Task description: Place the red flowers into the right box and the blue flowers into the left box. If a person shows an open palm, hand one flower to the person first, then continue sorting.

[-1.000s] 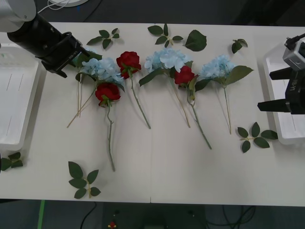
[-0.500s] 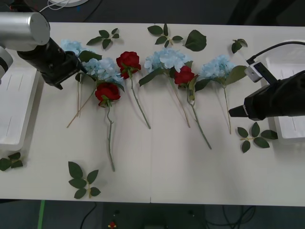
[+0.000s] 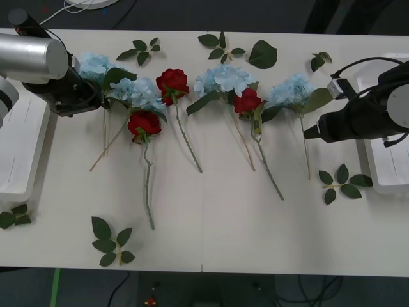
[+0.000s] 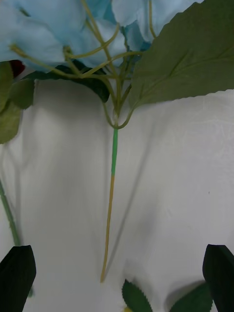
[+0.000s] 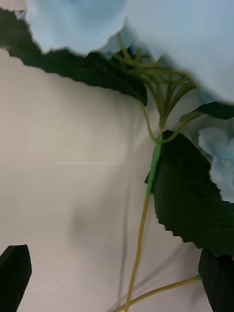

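While both arms hung low over the desk, I had my right tool spread wide, fingers either side of the bare stem of the blue flower nearest the desk's right edge. My left tool gaped just as wide over the stem of the blue flower at the far left corner. Neither stem was pinched yet. Three red flowers lay untouched in the row across the middle. The left box sat on the desk at the left end, the right box at the right. I judged this the reach-to-grasp step; next each tool needed to drop onto its stem and close, both blues bound for the left box.
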